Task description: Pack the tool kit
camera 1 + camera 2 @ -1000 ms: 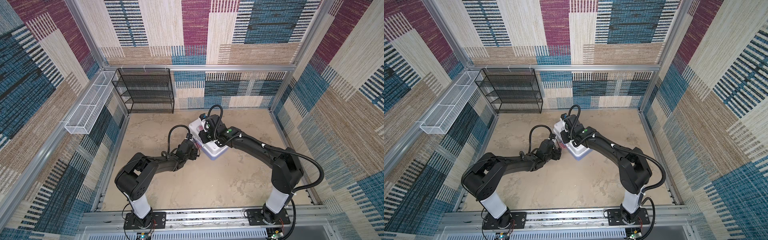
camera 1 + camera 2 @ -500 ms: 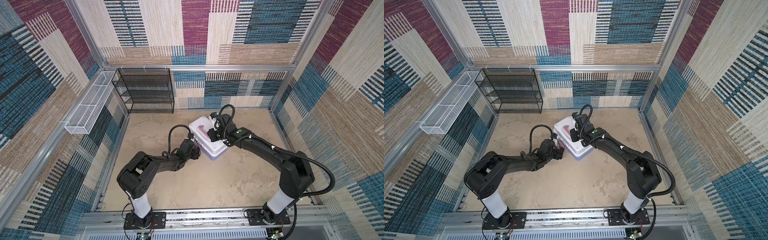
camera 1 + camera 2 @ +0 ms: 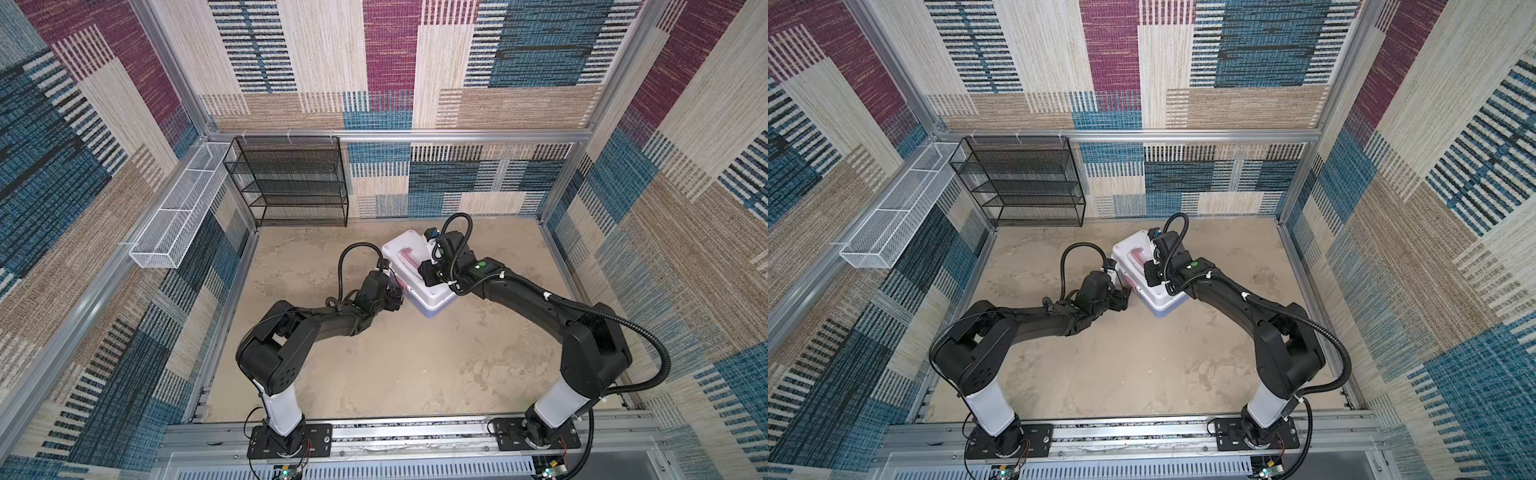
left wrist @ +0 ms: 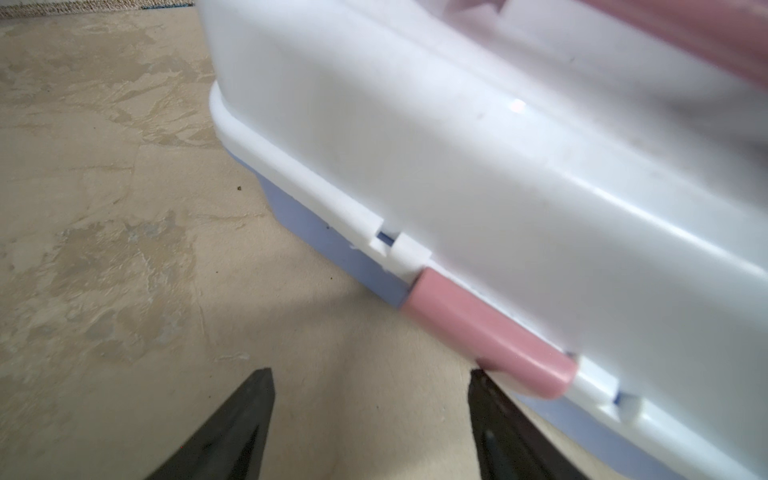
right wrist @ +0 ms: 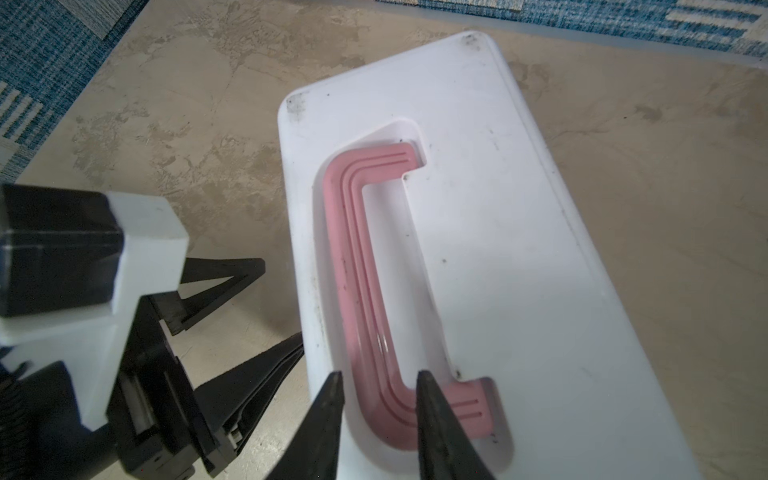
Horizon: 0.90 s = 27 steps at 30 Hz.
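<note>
You have one tool kit (image 3: 409, 241), one black mesh rack (image 3: 291, 183) far left, one white mesh basket (image 3: 174, 224) on the left wall, and two tools: left tool (image 4: 370, 371) and right tool (image 5: 380, 373).

Bright, even light; blurry wrist close-ups.

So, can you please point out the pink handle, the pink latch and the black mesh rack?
pink handle (image 5: 359, 291): right wrist view, on the middle of its long bar.
pink latch (image 4: 486, 332): left wrist view, on its rounded front face.
black mesh rack (image 3: 291, 187): in a top view, on its middle shelf.
</note>
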Tool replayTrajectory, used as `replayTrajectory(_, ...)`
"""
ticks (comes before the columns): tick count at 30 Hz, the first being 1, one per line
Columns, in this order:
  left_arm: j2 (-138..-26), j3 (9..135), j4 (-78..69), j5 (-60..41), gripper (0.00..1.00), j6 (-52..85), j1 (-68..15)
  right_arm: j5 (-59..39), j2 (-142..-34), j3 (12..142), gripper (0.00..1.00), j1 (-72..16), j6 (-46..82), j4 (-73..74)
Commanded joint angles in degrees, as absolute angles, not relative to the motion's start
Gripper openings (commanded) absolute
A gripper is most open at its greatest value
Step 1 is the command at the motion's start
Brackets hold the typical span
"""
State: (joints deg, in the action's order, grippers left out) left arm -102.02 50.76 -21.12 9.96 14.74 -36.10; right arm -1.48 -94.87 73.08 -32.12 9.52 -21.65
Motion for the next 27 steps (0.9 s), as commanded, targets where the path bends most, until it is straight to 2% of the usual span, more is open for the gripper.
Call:
replayTrajectory(1, -101.3, 50.8, -22.7, 9.1, 0.77, 15.6, -36.0, -0.8, -94.0, 72.5, 0.42, -32.1, 7.4, -19.1)
replayTrajectory(3, -101.1, 50.6, -22.6, 8.9, 0.77, 15.4, -35.9, -0.1, -93.5, 72.2, 0.57, -32.0, 6.9, -18.6)
replayTrajectory(5, -100.9, 50.0, -22.8, 8.8, 0.77, 15.3, -35.9, 0.0, -93.3, 72.4, 0.62, -31.7, 6.5, -18.5)
replayTrajectory(14, -98.8, 46.5, -23.2, 9.4, 0.77, 15.4, -35.6, 0.7, -94.8, 74.0, 0.65, -31.0, 4.6, -18.4)
replayTrajectory(17, -98.4, 46.0, -22.9, 9.4, 0.77, 15.1, -35.6, 0.8, -95.8, 75.0, 0.75, -29.8, 3.6, -18.6)
replayTrajectory(19, -98.5, 45.9, -22.8, 9.3, 0.77, 15.0, -35.6, 0.1, -96.0, 75.2, 0.77, -28.7, 3.2, -18.0)
replayTrajectory(24, -98.9, 46.1, -23.0, 8.7, 0.77, 15.1, -35.6, -1.6, -97.7, 76.5, 0.77, -26.9, 1.0, -18.3)
replayTrajectory(27, -99.1, 46.1, -23.3, 8.5, 0.77, 15.3, -35.6, -2.9, -99.4, 78.0, 0.73, -26.9, -0.2, -19.9)
